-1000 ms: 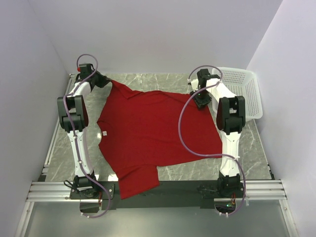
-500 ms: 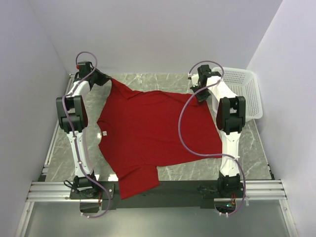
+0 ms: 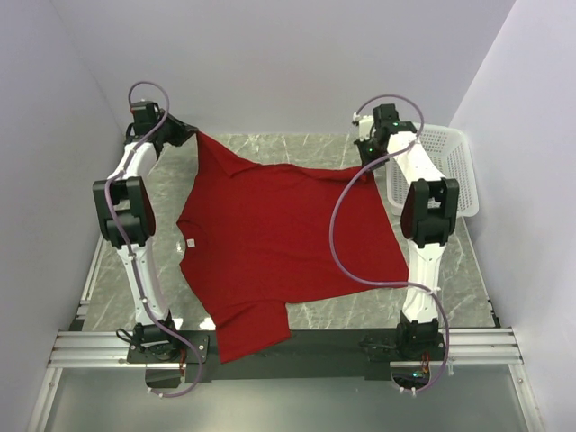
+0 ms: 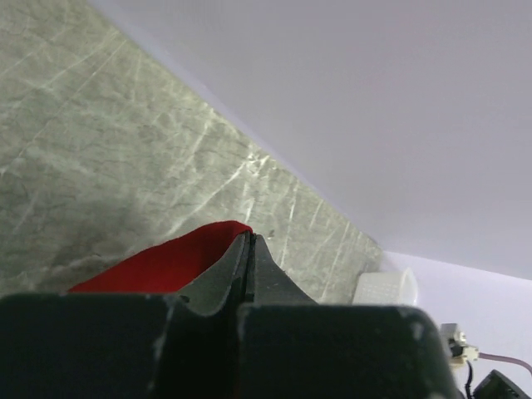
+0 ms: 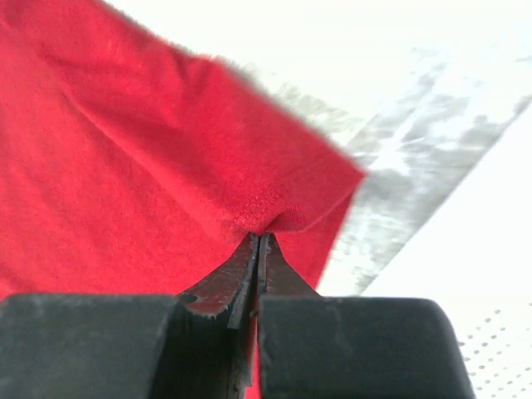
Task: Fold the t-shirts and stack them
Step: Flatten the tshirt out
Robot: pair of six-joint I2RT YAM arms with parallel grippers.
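A deep red t-shirt [image 3: 279,243] lies spread across the marble table [image 3: 450,279], its white neck tag [image 3: 190,241] at the left and one sleeve hanging over the near edge. My left gripper [image 3: 190,136] is shut on the shirt's far left corner, which rises off the table. In the left wrist view the gripper [image 4: 251,237] is pinched flat with red cloth [image 4: 166,262] beside the left finger. My right gripper [image 3: 365,165] is shut on the far right corner. In the right wrist view the gripper [image 5: 259,236] pinches a puckered fold of the t-shirt [image 5: 125,166].
A white mesh basket [image 3: 441,166] stands at the back right, just beyond the right arm; it also shows in the left wrist view [image 4: 386,287] and the right wrist view [image 5: 499,349]. Walls close in the table at the back and both sides.
The right gripper closed on the shirt's far right corner. Both grippers then rose and drew back towards the far wall, lifting the shirt's far edge.
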